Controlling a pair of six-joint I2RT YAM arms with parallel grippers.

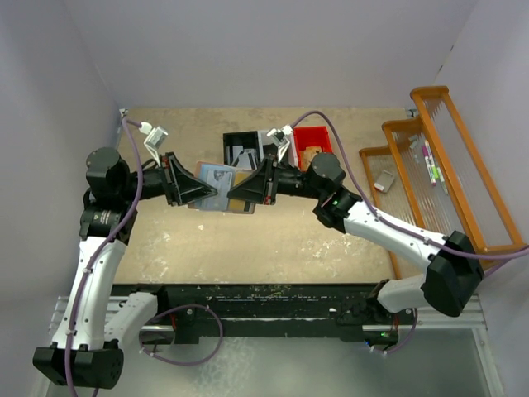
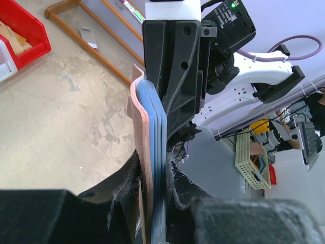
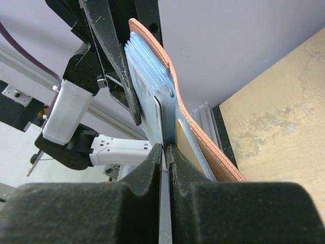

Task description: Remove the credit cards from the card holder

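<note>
Left gripper (image 1: 204, 189): jaws nearly closed, clamped on the left edge of the card holder (image 1: 216, 177). In the left wrist view the holder stands edge-on between its fingers (image 2: 127, 203), salmon skin on the outside and blue-grey slot layers fanned on the inside.

The card holder is off the table (image 1: 273, 240), held open in mid-air between the two grippers, roughly centre of the workspace and just in front of the black bin (image 1: 242, 149).

Right gripper (image 1: 234, 193): jaws down to a sliver, pinching the edge of a grey credit card (image 3: 158, 122). The card's far end sits in the holder's slots (how deep, can't tell). A yellow edge (image 3: 183, 145) shows in a slot just beside it. The salmon cover (image 3: 195, 132) curves away on the right side of that view.

A red bin (image 1: 312, 142) sits right of the black one, and a wooden rack (image 1: 446, 165) stands at the far right with small items on it.
</note>
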